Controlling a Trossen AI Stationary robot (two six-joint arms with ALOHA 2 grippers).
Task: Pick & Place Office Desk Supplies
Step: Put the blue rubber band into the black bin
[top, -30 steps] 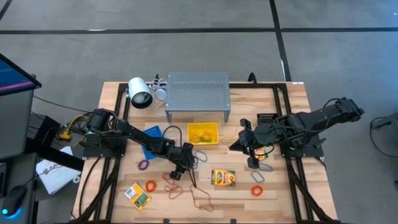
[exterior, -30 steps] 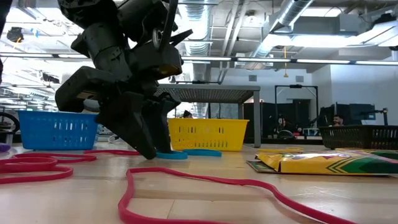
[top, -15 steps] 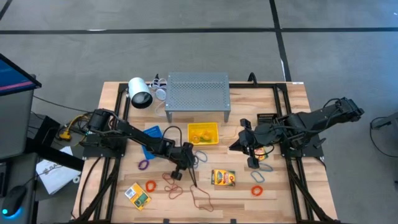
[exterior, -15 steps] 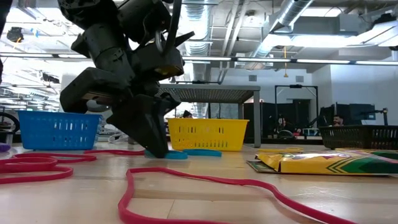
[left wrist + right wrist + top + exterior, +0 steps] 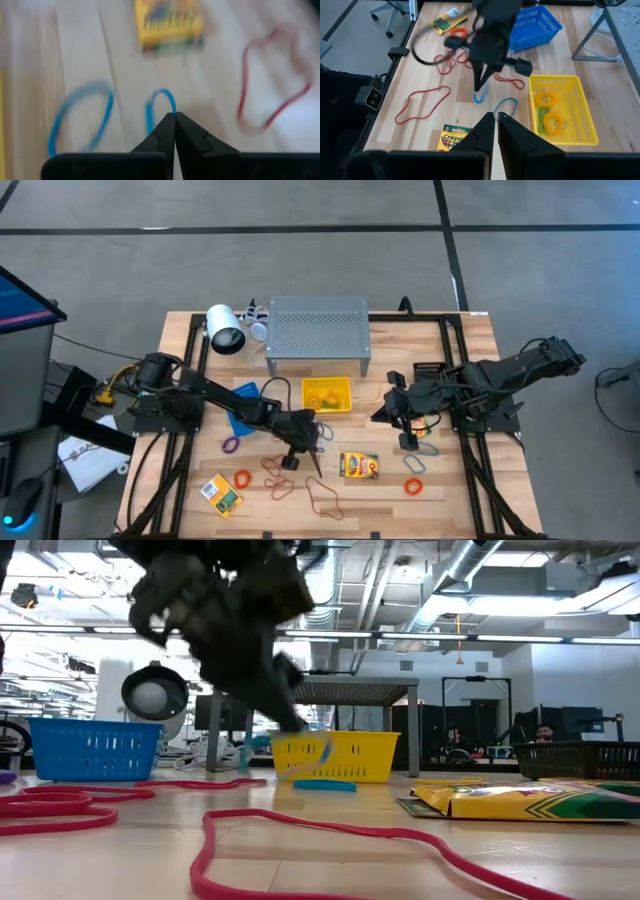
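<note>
Your left gripper (image 5: 174, 116) pinching blue rubber band (image 5: 160, 107), lifting it just off table (image 5: 400, 500) beside yellow bin (image 5: 327, 394). Second blue band (image 5: 80, 117) lying near it. Your right gripper (image 5: 496, 118) waiting, fingers together, gripping nothing, near crayon box (image 5: 359, 466).

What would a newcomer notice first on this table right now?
The left gripper at mid-table, jaws shut on a blue rubber band and raising it in front of the yellow bin. Next, the loose bands strewn over the near half, such as the big red loop, and the crayon box beside them.
</note>
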